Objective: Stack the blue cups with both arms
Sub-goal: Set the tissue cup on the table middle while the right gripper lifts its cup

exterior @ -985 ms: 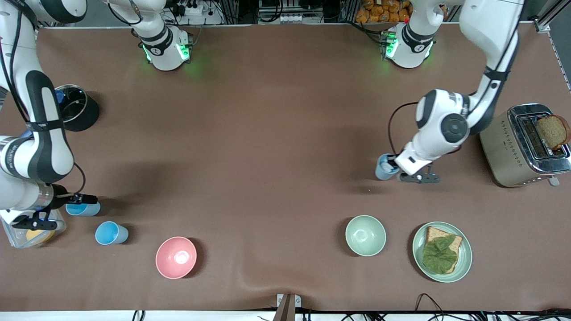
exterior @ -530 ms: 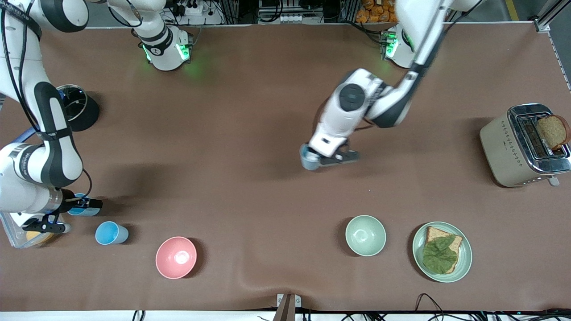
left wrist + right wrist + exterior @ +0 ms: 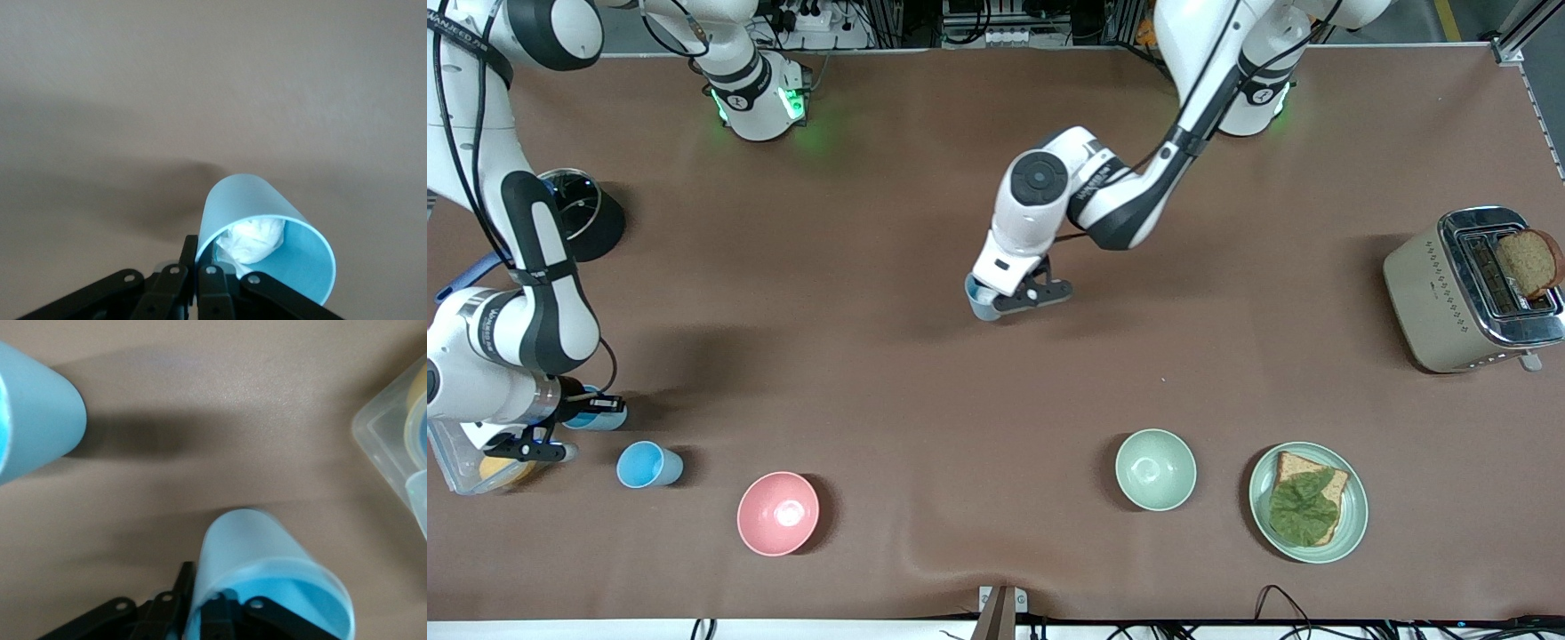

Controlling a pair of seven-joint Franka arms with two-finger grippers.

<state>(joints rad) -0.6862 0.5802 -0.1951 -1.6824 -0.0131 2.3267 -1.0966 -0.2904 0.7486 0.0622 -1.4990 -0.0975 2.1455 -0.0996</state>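
My left gripper [image 3: 996, 298] is shut on the rim of a grey-blue cup [image 3: 980, 304] and holds it over the middle of the table. In the left wrist view the cup [image 3: 267, 233] has a white crumpled wad inside, and one finger of the left gripper [image 3: 197, 267] is inside the rim and one outside. My right gripper [image 3: 583, 411] is closing on the rim of a bright blue cup [image 3: 596, 414] low over the right arm's end of the table; this cup also shows in the right wrist view [image 3: 267, 573]. Another bright blue cup [image 3: 647, 465] stands beside it, also in the right wrist view [image 3: 37, 420].
A clear plastic container [image 3: 480, 467] lies by the right gripper. A black pot [image 3: 578, 213] stands farther from the camera. A pink bowl [image 3: 777, 513], a pale green bowl [image 3: 1155, 468] and a plate with bread and lettuce [image 3: 1307, 502] sit near the camera. A toaster [image 3: 1467, 289] stands at the left arm's end.
My left arm has swung with the grey-blue cup from beside the toaster to over the middle of the table. My right arm has come down to its cup and its gripper is closing.
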